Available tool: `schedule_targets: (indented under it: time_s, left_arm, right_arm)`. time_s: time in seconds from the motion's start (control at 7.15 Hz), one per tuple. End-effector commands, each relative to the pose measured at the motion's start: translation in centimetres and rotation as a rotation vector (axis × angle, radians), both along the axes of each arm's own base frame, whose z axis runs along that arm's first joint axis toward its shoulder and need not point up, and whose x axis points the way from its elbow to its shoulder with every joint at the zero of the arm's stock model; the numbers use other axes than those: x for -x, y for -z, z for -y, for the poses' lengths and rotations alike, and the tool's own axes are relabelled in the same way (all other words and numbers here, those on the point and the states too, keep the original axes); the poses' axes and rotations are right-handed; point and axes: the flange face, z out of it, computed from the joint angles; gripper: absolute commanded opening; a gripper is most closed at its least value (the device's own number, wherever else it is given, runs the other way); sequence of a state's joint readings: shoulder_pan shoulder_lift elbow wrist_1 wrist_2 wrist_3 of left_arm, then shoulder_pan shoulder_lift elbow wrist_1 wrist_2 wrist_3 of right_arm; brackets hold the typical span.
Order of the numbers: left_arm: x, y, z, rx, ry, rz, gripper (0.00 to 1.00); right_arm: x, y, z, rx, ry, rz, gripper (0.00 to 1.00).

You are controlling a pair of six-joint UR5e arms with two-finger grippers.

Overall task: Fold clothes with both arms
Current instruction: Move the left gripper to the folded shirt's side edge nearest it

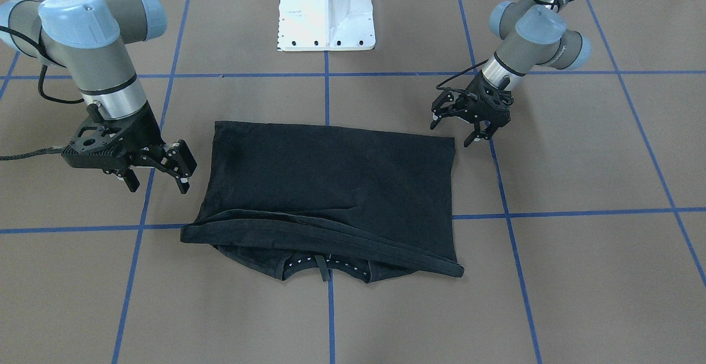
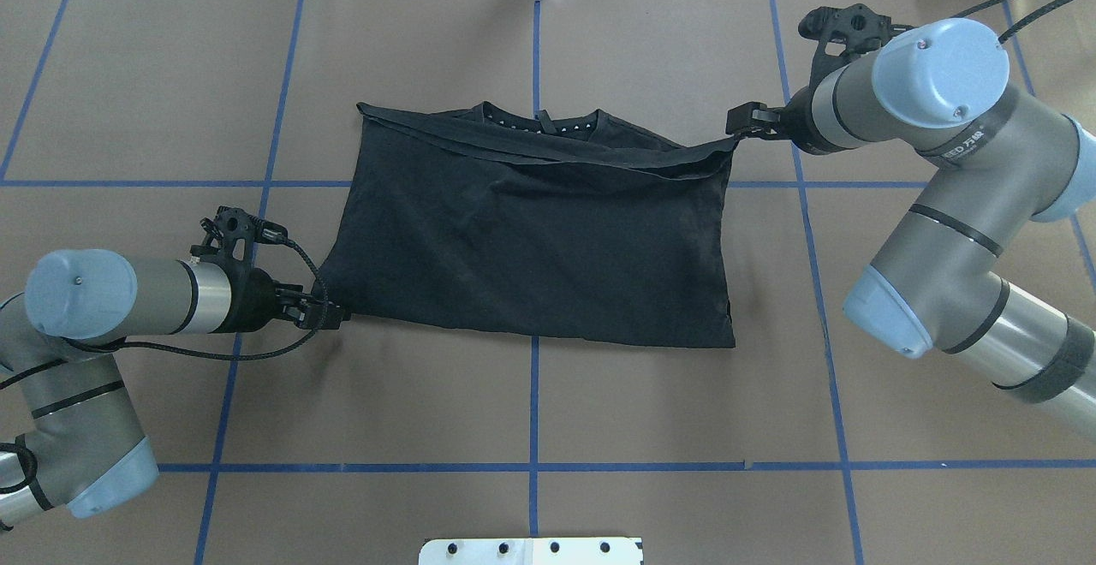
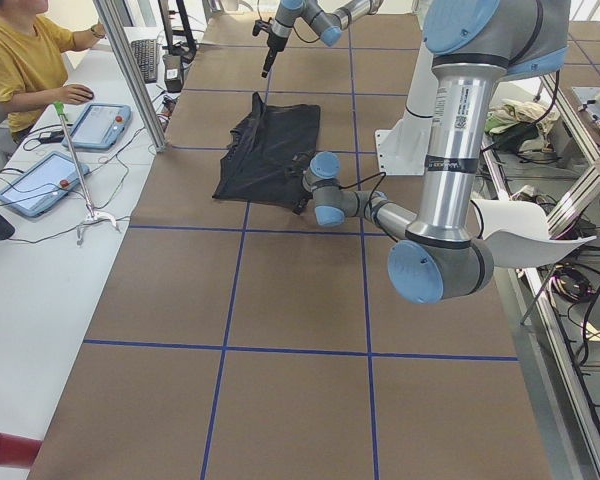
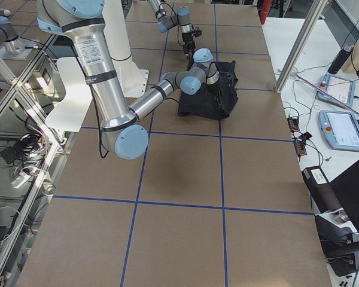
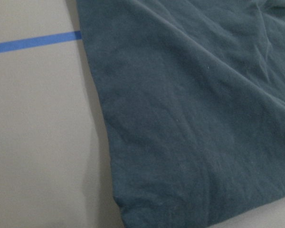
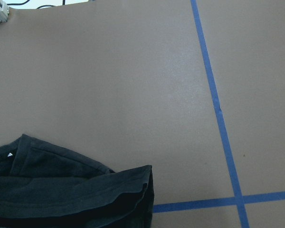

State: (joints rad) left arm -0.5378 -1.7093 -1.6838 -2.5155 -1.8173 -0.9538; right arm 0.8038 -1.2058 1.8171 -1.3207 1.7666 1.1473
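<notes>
Black T-shirt [image 1: 331, 187] is lying flat mid-tabletop [image 1: 579, 276], plain side up and doubled over once. The collar [image 1: 325, 267] is peeking out from under the top layer on the edge far from the robot.

Left gripper [image 1: 451, 132] is hovering just beside the shirt's near corner on the robot's left. Its fingers are spread wide and gripping nothing. Right gripper [image 1: 158, 185] is sitting just beside the far corner on the robot's right, fingers also wide apart and empty. Neither wrist view is showing the fingers themselves.

Judging: one fold is done, and the left arm is setting up to pinch the near corner briefly and adjust it, while the right arm stays still.

To do it well:
- The left fingers should be coming down straddling the cloth edge and pinching both layers, not just the top one.
- The top layer is sitting skewed at the collar edge.
- The left arm should be staying low, only adjusting the corner.
- The edge should be lined up before release, or the layers will slide apart.
</notes>
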Motion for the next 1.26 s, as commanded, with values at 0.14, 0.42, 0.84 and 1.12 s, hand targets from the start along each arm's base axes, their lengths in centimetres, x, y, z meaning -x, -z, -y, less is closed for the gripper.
schedule_targets:
  time_s: [0.14, 0.42, 0.84, 1.12]
  left_arm:
    - [-0.9, 0.0, 0.3, 0.001, -0.004, 0.001, 0.55]
    - [-1.0, 0.0, 0.3, 0.004, -0.005, 0.000, 0.04]
    - [-0.1, -0.3, 0.5, -0.016, -0.001, 0.010, 0.00]
    - [3.6, -1.6, 4.9, -0.131, 0.041, 0.081, 0.00]
  right_arm:
    - [0.0, -0.2, 0.0, -0.002, 0.005, -0.005, 1.00]
    - [0.0, -0.2, 0.0, -0.003, 0.004, -0.006, 1.00]
    - [0.0, -0.2, 0.0, -0.003, 0.006, -0.006, 1.00]
    - [0.2, -0.3, 0.0, -0.002, 0.011, -0.009, 1.00]
